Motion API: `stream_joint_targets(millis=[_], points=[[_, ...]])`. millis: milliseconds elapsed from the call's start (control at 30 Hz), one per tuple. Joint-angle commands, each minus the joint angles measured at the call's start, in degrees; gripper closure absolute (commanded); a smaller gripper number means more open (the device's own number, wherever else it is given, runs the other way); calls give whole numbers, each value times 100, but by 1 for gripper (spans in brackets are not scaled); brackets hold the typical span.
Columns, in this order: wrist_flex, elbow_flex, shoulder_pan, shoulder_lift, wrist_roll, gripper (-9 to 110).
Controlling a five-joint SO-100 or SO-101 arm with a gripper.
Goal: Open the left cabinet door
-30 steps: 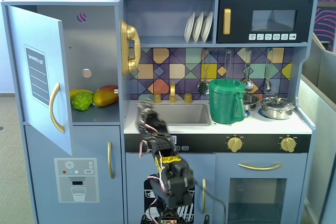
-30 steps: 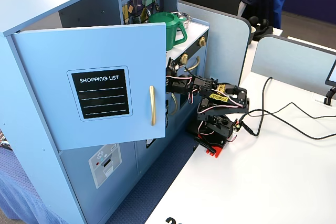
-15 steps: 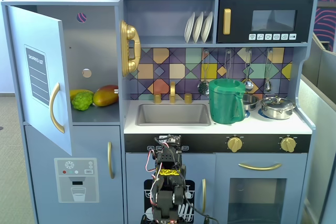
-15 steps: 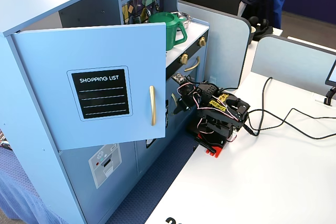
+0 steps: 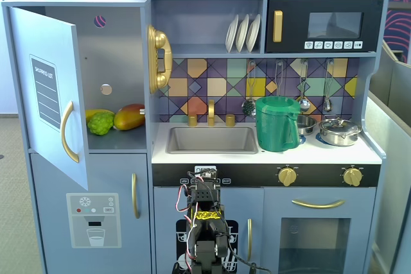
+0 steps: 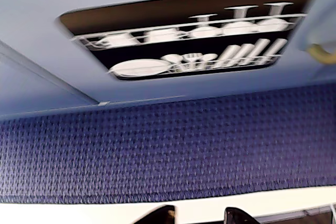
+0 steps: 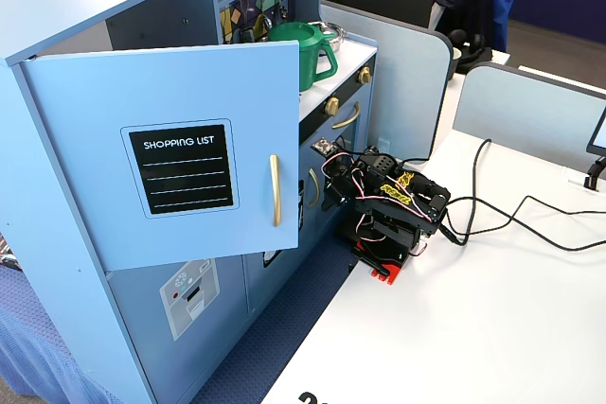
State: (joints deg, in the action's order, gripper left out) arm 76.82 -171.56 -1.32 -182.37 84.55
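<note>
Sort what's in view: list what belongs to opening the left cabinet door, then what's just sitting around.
Job:
left cabinet door, swung open
its gold handle
gripper, folded low

Bystanders:
green pitcher
fruit on the cabinet shelf
plates
microwave
gold phone
steel pot

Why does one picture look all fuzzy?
The wrist view is smeared: the dish-rack picture and the blue mat look soft, and only the tool's dark tips poke in at the bottom. Both fixed views are sharp, so "SHOPPING LIST" reads clearly on the left cabinet door.
</note>
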Motion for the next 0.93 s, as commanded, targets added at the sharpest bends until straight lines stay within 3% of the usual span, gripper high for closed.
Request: stream_joint_targets(millis=[0, 900], points=[[1055, -9, -88, 26, -97, 101], [1037, -9, -9, 26, -229, 101]])
